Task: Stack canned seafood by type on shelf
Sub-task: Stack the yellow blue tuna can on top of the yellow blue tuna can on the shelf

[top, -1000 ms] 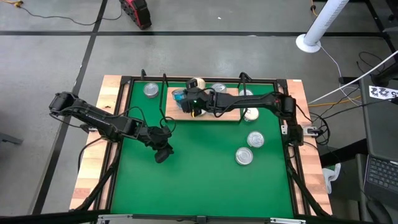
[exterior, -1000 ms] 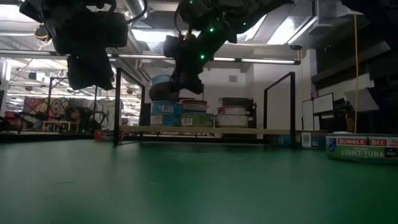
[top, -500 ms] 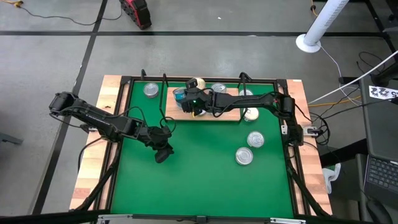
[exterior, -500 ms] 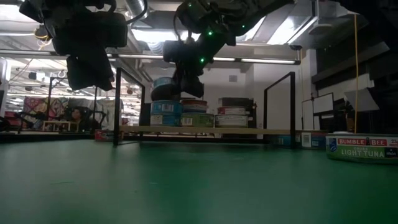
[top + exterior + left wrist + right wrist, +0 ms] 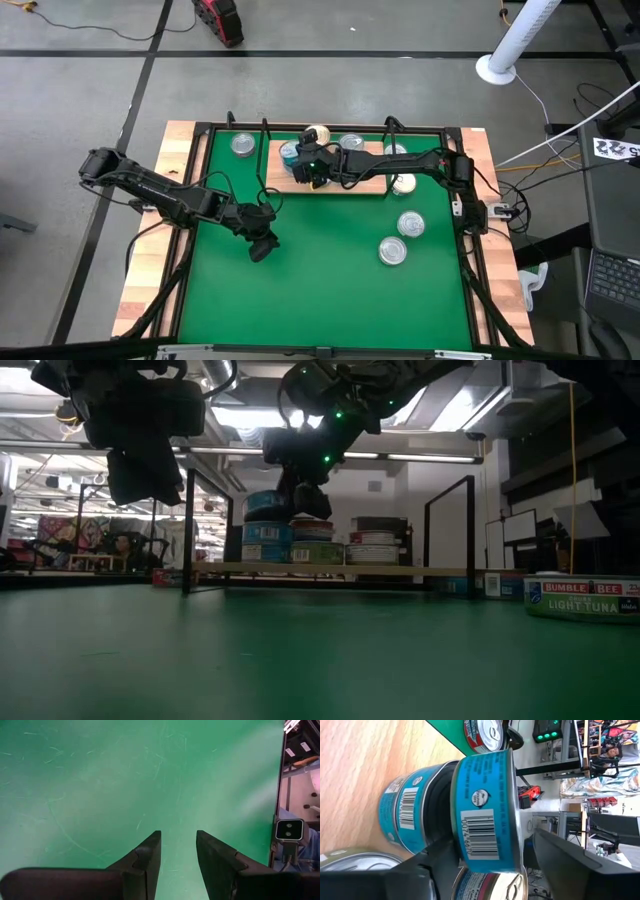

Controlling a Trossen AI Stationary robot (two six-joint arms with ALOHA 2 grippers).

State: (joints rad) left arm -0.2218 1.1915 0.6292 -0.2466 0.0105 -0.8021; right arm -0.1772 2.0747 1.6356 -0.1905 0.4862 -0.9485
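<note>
Shelf [image 5: 372, 186]: flat light-brown wooden board with black wire posts, set at the far side of the green mat.

Canned seafood: blue-labelled tins stacked at the shelf's left end, top tin [image 5: 485, 810] [image 5: 265, 504] tilted, not yet flat on the lower tin [image 5: 407, 812]. Further tins are stacked on the shelf. Two silver-lidded tins [image 5: 410, 224] [image 5: 392, 251] lie flat on the mat at right; one [image 5: 242, 146] lies far left.

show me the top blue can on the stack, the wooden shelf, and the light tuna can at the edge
top blue can [image 5: 482, 812]: right wrist view, its blue side label.
wooden shelf [image 5: 365, 765]: right wrist view, bare board.
light tuna can [image 5: 582, 599]: low view, its side label.
</note>
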